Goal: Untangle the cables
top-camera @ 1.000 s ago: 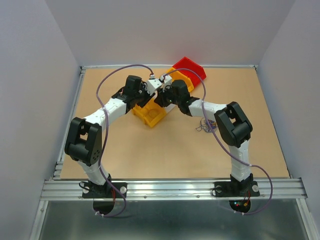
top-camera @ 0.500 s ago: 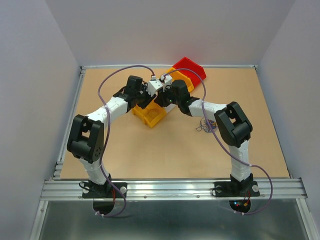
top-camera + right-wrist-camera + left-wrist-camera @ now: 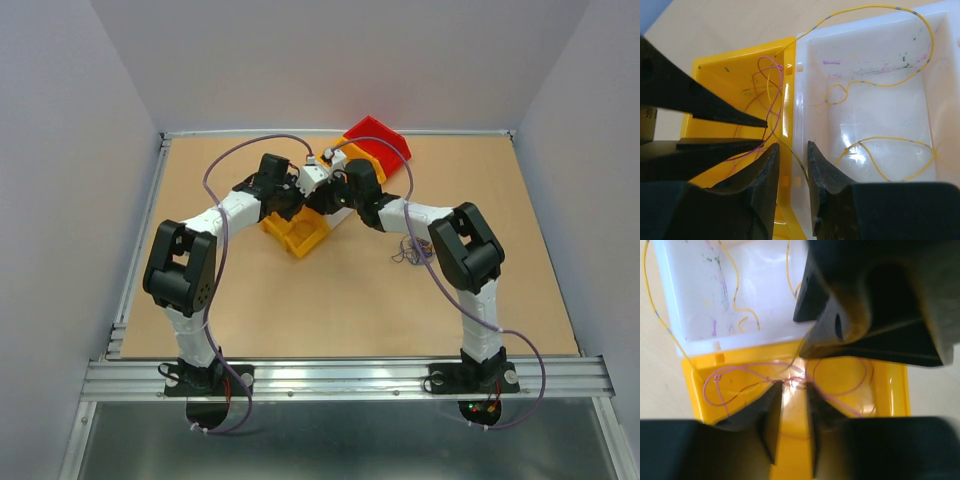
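Observation:
A thin pink cable (image 3: 716, 377) lies looped in the yellow bin (image 3: 296, 236). My left gripper (image 3: 793, 386) hangs over that bin, its jaws a narrow gap apart, with the pink loops crossing at the fingertips. A yellow cable (image 3: 846, 150) curls through the white bin (image 3: 865, 115) beside it. My right gripper (image 3: 792, 146) hovers over the wall shared by the two bins, jaws slightly apart, and a strand of yellow cable runs up between them. In the top view the left gripper (image 3: 298, 205) and right gripper (image 3: 322, 200) nearly meet. A small wad of cables (image 3: 410, 250) lies on the table under the right forearm.
An orange bin (image 3: 362, 158) and a red bin (image 3: 378, 136) stand behind the grippers, toward the back of the table. In the left wrist view the right gripper's black body (image 3: 875, 305) hangs very close above the left fingers. Grey walls enclose the table.
The left arm's elbow has swung forward and right, and its jaws have narrowed over the pink cable. The right arm has stayed still.

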Controlling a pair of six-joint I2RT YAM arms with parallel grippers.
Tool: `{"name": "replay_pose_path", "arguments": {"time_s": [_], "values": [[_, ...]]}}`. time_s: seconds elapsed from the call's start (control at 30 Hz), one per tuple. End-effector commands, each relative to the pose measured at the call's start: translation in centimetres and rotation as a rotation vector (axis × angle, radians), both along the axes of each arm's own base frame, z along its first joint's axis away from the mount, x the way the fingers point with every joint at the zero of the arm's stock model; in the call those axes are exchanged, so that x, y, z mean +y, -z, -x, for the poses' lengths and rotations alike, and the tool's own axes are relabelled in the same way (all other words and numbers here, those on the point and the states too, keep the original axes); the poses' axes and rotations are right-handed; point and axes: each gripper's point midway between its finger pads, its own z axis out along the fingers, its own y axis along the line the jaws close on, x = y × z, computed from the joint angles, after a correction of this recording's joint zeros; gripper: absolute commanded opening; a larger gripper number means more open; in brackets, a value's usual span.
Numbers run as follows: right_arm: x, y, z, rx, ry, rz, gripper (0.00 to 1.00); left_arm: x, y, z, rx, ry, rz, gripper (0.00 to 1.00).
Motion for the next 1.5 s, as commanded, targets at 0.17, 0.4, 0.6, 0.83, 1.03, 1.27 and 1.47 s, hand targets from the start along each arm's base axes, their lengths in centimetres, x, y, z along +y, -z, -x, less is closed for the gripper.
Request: {"name": "replay_pose_path", "arguments": {"time_s": [0.17,0.4,0.6,0.83,1.03,1.27,1.47], "values": [[0.9,-3.2,-1.1,0.072,-0.074,-0.203,0.01,1.5,-1.5,-1.7,-0.039,-0.059,0.004,0.0],[1.2,-3.2,-1.2,0.141,-0.093,-0.26,0.01,2.1,-2.3,-1.7,-0.05,-0.069,0.014,0.0],[0.4,-3.0,-2.2,0.139,-0.034,-0.256,0.01,2.6,-3.1,-1.7,-0.068,-0.082,0.009,0.0],[-2.6,-4.0,-4.8,0.135,0.17,-0.331,0.0,4.2,-4.1,-1.5,-0.097,-0.134,-0.017,0.0],[-6.2,-4.6,-5.8,0.108,0.307,-0.398,0.01,4.4,-3.1,-1.7,-0.071,-0.152,-0.034,0.0],[-7.6,-3.9,-5.3,0.105,0.33,-0.385,0.01,4.4,-1.2,-2.0,-0.031,-0.155,-0.054,0.0],[-7.8,-3.5,-4.3,0.078,0.296,-0.344,0.01,4.9,0.1,-2.6,-0.022,-0.179,-0.088,0.0]]}}
